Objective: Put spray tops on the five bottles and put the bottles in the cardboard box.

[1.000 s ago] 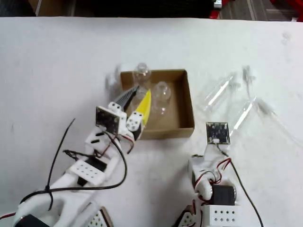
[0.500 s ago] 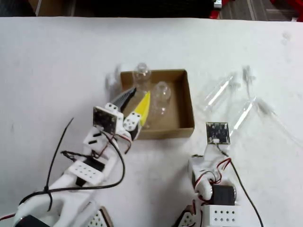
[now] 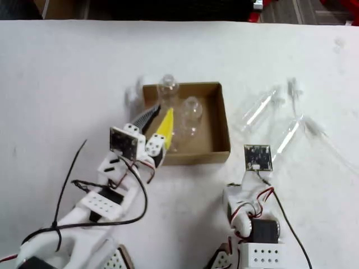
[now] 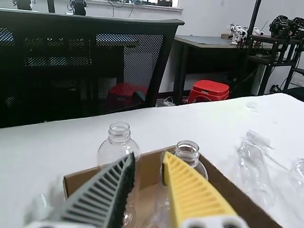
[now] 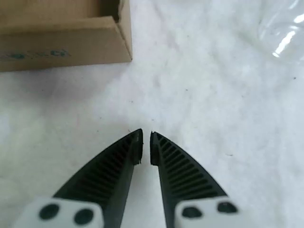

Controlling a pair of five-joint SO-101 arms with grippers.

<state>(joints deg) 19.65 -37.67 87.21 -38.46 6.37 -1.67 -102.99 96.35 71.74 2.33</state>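
We read left end effector (image 3: pixel 164 110) narrow, empty, over box (image 3: pixel 224 123) edge, likely lining up an uncapped bottle (image 3: pixel 191 107); right end effector (image 5: pixel 146 137) near-shut, empty, parked on worktop (image 3: pixel 67 67).

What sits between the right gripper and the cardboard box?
Only bare white table separates the right gripper from the cardboard box corner, as the right wrist view shows.

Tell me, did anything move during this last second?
The left gripper, fingers open over the cardboard box, drew back slightly toward its arm's base. Nothing was grasped or released. The right gripper, the bottles and the box stayed put.
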